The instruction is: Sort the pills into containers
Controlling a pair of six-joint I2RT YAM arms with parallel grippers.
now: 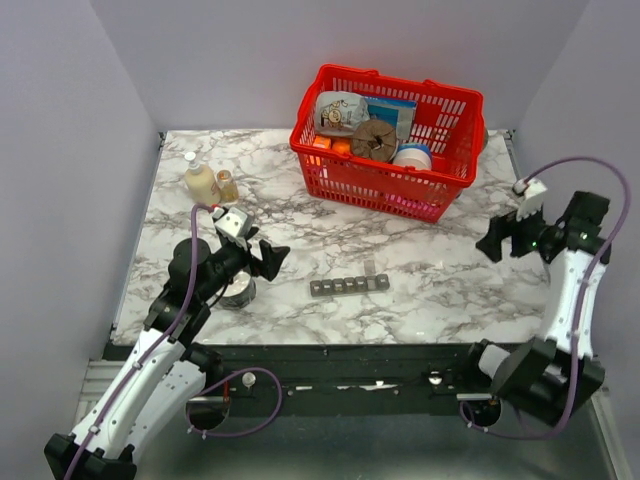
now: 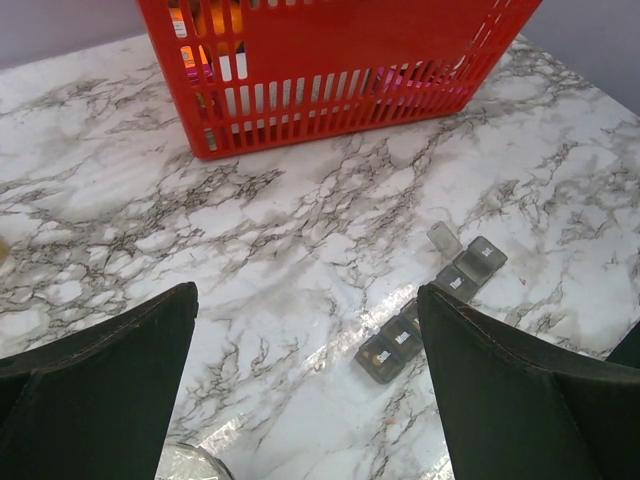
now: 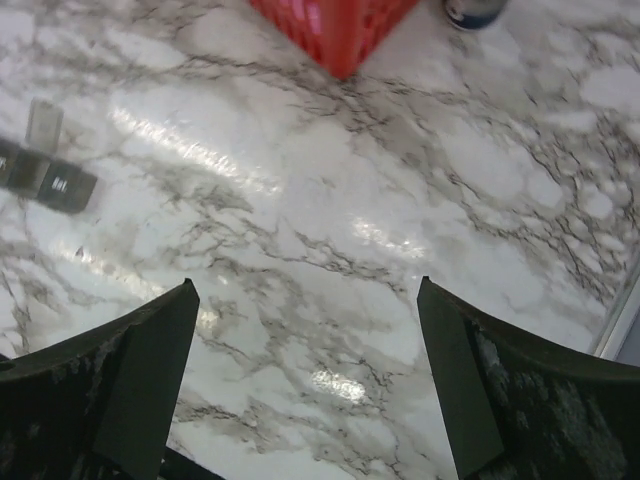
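Note:
The containers [image 1: 348, 286] are a dark grey strip of small square compartments lying on the marble table near its front middle, with one lid standing open at the right end. In the left wrist view the strip [image 2: 398, 342] runs partly behind my right finger, and the day labels show. My left gripper [image 1: 272, 258] is open and empty, above the table to the left of the strip; it is also in its own view [image 2: 305, 300]. My right gripper [image 1: 495, 240] is open and empty, far right of the strip [image 3: 62, 186]. No loose pills show clearly.
A red plastic basket [image 1: 390, 140] full of items stands at the back centre. Two small bottles [image 1: 205, 184] stand at the back left. A round silvery tin [image 1: 238, 292] sits under my left arm. A dark round object [image 3: 470, 10] lies beside the basket corner.

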